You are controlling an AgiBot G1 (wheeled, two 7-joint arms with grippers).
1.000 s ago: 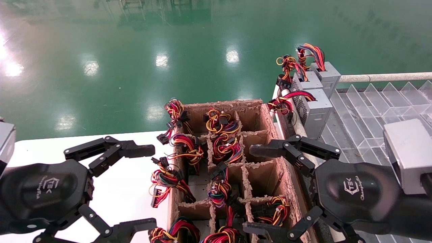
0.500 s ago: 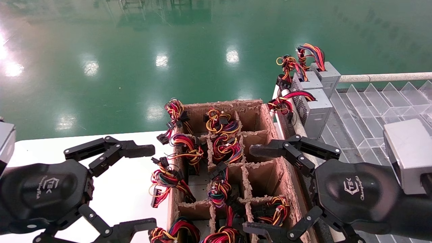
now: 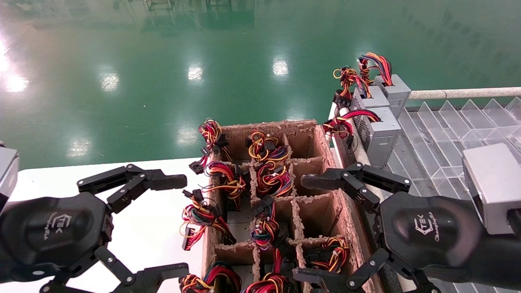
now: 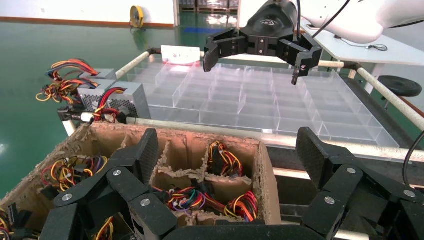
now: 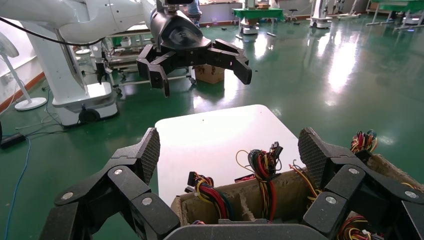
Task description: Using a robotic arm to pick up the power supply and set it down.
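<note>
Head view: both tools are hanging wide open and empty beside the cardboard box [image 3: 281, 126].
Right tool [image 3: 325, 230] should be descending squarely over one power supply [image 3: 266, 234], avoiding wires; left tool [image 3: 171, 221] is idling over the tabletop [image 3: 154, 228].

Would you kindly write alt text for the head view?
Two open black grippers, left and right, hover beside a divided cardboard box of colourful wire bundles; three grey power supplies stand on a clear tray.

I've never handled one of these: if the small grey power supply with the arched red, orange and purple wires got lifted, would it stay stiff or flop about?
The power supply is a metal box, so it would probably stay rigid and feel heavy for its size. Its wires look loose and would likely sway or snag.
</note>
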